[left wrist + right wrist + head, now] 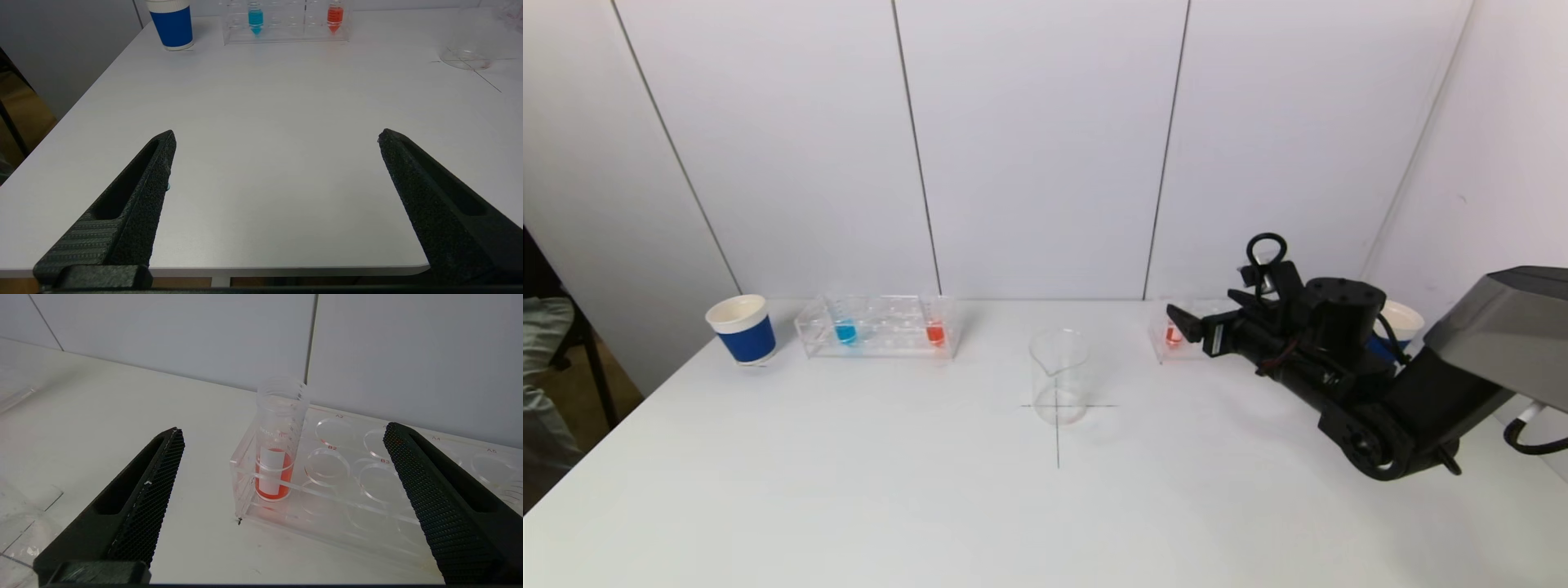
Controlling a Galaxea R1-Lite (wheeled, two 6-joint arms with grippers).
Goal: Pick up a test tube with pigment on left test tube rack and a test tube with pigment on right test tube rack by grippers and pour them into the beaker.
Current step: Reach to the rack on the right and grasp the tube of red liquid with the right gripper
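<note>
Right gripper (282, 433) spread wide, level, facing red tube (274, 457) in rack (367, 490).

Right arm (1339, 359) black, grey shell, looped cable; pincer (282, 506) fingers textured black.

1. The worktop (866, 490) looks smooth, matt and white.
2. Both racks, left (880, 327) and right (351, 490), are clear glossy plastic.
3. The beaker (1058, 377) looks like clear glass.
4. The right pincer (282, 435) has matt black fingers (139, 506) with a fine rough grid texture.
5. The cup (742, 328) looks like paper.
</note>
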